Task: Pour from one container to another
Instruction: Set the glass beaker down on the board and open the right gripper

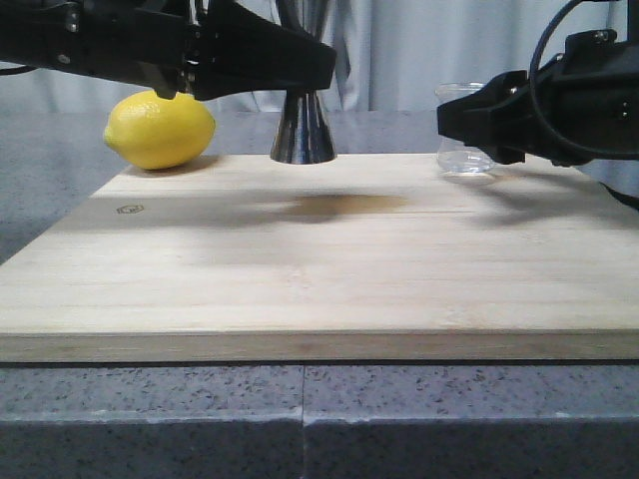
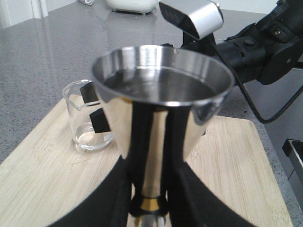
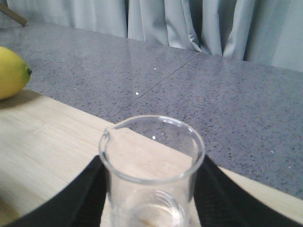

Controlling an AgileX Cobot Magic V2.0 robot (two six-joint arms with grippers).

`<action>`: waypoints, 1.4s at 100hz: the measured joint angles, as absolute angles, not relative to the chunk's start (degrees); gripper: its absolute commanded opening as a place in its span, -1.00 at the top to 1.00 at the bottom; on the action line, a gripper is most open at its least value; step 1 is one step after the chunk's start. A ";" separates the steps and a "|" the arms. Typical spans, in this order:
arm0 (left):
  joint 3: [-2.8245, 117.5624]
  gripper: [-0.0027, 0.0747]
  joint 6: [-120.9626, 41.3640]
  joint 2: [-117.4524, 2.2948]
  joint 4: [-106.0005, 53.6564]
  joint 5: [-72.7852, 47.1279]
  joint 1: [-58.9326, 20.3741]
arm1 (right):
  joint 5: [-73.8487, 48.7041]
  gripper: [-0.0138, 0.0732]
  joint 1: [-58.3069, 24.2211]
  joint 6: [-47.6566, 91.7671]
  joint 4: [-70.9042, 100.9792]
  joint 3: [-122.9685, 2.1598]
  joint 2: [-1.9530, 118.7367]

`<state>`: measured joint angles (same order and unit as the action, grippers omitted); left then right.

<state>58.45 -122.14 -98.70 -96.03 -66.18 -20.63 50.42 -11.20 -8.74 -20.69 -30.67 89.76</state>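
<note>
The steel jigger [image 1: 303,130] is held upright in the air above the wooden board [image 1: 319,289]. My left gripper [image 1: 305,80] is shut on it. In the left wrist view both black fingers [image 2: 135,161] press the jigger [image 2: 161,94] just above its gold waist band [image 2: 150,204], and clear liquid lies in the upper cup. The clear glass beaker [image 1: 462,150] rests on the board at the back right, between the fingers of my right gripper [image 1: 457,125]. In the right wrist view the beaker [image 3: 151,156] looks almost empty, with a finger [image 3: 85,194] against each side.
A yellow lemon [image 1: 160,130] lies at the board's back left corner, left of the jigger. The board sits on a grey speckled counter [image 1: 300,419]. Grey curtains hang behind. The right arm [image 2: 255,52] reaches in behind the jigger in the left wrist view.
</note>
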 measured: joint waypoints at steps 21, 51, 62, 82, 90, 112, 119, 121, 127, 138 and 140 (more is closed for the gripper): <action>58.45 0.75 -122.14 -98.70 -96.03 -66.18 -20.63 | 50.51 0.17 -11.20 -8.40 -20.29 -30.67 90.89; 58.45 0.75 -122.14 -98.70 -96.03 -66.18 -20.63 | 52.16 0.17 -11.20 -7.76 -19.84 -30.67 92.15; 58.45 0.75 -122.04 -98.70 -96.00 -66.18 -20.63 | 53.04 0.17 -11.20 -7.66 -19.60 -30.78 92.77; 58.45 0.75 -122.04 -98.70 -96.00 -66.18 -20.63 | 54.44 0.17 -11.20 -7.66 -19.19 -31.01 93.90; 58.45 0.75 -122.04 -98.70 -96.00 -66.18 -20.63 | 54.86 0.17 -11.20 -7.62 -19.19 -31.11 94.18; 58.45 0.75 -122.04 -98.70 -96.00 -66.18 -20.63 | 54.97 0.17 -11.20 -7.52 -19.19 -31.11 94.26; 58.45 0.75 -122.04 -98.70 -96.00 -66.18 -20.63 | 54.97 0.17 -11.20 -7.52 -19.19 -31.11 94.26; 58.45 0.75 -122.04 -98.70 -96.00 -66.18 -20.63 | 54.97 0.17 -11.20 -7.52 -19.19 -31.11 94.26; 58.45 0.75 -122.04 -98.70 -96.00 -66.18 -20.63 | 54.97 0.17 -11.20 -7.52 -19.19 -31.11 94.26; 58.45 0.75 -122.04 -98.70 -96.00 -66.18 -20.63 | 54.97 0.17 -11.20 -7.52 -19.15 -31.11 94.26; 58.45 0.75 -122.04 -98.70 -96.00 -66.18 -20.63 | 54.97 0.17 -11.20 -7.52 -19.15 -31.11 94.26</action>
<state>58.45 -122.04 -98.70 -96.00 -66.18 -20.63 54.97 -11.20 -7.52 -19.15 -31.11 94.26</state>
